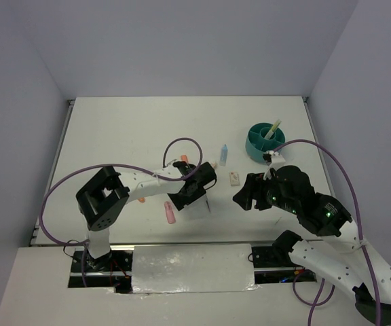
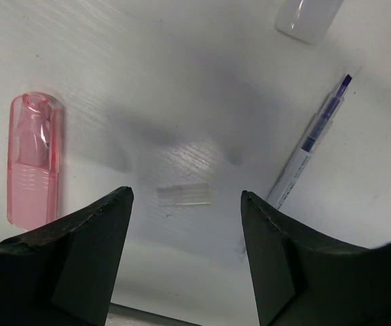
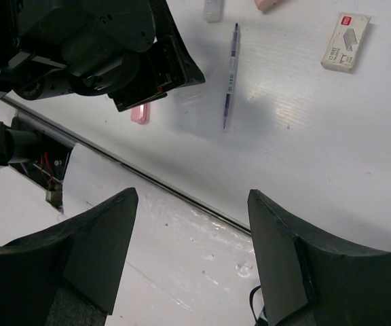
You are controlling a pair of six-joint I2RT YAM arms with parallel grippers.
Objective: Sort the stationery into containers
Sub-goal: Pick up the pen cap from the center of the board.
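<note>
My left gripper hovers low over the table, open, with nothing held. A small clear cap-like piece lies on the table between its fingertips. A pink highlighter lies to its left and a thin clear pen with blue ink to its right. My right gripper is open and empty above the table's near edge. The teal round organiser stands at the back right with a yellow pen in it.
A white eraser and a blue item lie between the arms and the organiser. An orange item lies behind the left wrist. A clear item sits beyond the pen. The left arm's head fills the right wrist view's upper left.
</note>
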